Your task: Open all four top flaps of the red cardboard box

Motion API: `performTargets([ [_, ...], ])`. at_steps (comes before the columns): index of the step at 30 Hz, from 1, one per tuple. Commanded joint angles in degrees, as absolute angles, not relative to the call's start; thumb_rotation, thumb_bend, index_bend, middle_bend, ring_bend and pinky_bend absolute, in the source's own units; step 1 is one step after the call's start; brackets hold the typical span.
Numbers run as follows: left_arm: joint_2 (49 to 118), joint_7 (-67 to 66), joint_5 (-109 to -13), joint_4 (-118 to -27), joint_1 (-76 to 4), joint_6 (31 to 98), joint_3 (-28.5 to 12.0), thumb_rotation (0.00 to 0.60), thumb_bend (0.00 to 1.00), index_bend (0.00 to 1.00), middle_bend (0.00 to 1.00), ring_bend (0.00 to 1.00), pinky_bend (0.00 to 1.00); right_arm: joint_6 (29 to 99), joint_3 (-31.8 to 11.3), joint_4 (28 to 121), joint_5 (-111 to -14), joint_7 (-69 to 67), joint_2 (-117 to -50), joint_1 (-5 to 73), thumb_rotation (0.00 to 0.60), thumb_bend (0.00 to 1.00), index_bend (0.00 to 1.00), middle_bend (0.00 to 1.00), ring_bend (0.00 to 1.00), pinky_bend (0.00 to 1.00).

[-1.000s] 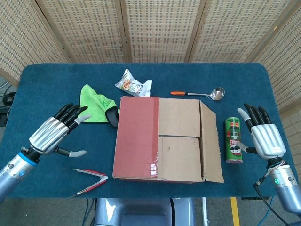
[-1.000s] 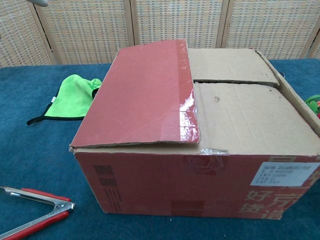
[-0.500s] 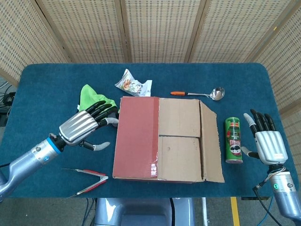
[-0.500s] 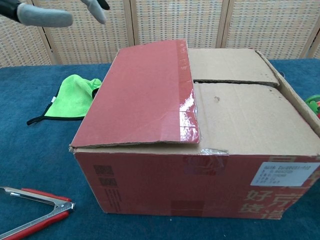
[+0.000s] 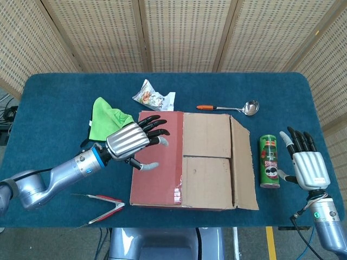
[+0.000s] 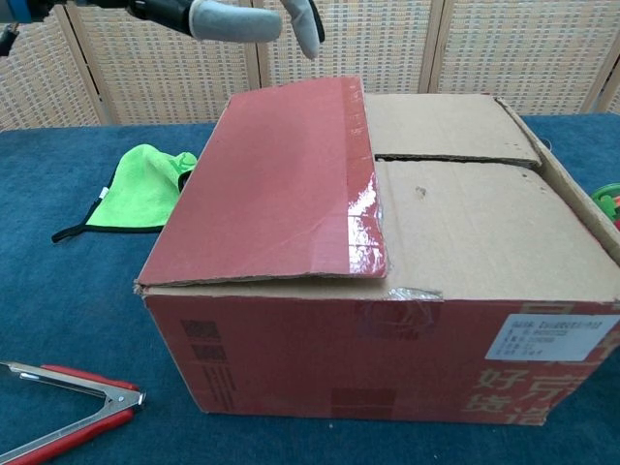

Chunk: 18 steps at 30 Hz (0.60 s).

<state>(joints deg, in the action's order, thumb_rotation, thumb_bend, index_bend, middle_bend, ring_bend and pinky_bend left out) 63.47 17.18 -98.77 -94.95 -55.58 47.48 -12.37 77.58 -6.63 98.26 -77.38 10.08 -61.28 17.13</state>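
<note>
Blue table (image 5: 54,97), red cardboard box (image 5: 184,160), green cloth (image 5: 105,119), tongs (image 5: 103,208), snack packet (image 5: 153,96), ladle (image 5: 230,108), chip can (image 5: 269,161)

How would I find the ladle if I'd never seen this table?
Start at the big red cardboard box mid-table. Look just past its far edge: the ladle lies there on the blue cloth. It alone has a shiny round silver bowl and an orange handle tip.

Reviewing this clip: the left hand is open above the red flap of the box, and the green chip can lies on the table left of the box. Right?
Not quite. The head view shows the green chip can lying to the right of the box, near the right hand. The rest holds: the left hand is open above the red flap.
</note>
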Motion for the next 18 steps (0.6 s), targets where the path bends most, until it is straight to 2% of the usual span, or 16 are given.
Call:
performTargets([
  [1, 65.52, 18.36, -98.09, -93.46, -57.9, 45.94, -12.62, 0.115, 0.33, 0.32, 0.21, 0.02, 0.0, 77.31, -6.64, 98.2, -77.44, 10.19, -61.39, 17.13, 0.6, 0.16, 0.0, 0.0, 0.0, 0.0],
  [12, 72.71, 17.64, -94.17, -89.52, -66.66, 37.72, -12.88, 0.116, 0.33, 0.34, 0.23, 0.03, 0.0, 77.08, -6.79, 98.11, -77.81, 9.81, -61.34, 16.61, 0.6, 0.16, 0.0, 0.0, 0.0, 0.0],
  [18, 75.75, 15.3, -91.09, -88.41, -69.18, 35.32, -13.01, 0.114, 0.33, 0.34, 0.24, 0.03, 0.0, 77.01, -6.87, 97.95, -77.81, 8.93, -61.0, 16.18, 0.6, 0.16, 0.0, 0.0, 0.0, 0.0],
])
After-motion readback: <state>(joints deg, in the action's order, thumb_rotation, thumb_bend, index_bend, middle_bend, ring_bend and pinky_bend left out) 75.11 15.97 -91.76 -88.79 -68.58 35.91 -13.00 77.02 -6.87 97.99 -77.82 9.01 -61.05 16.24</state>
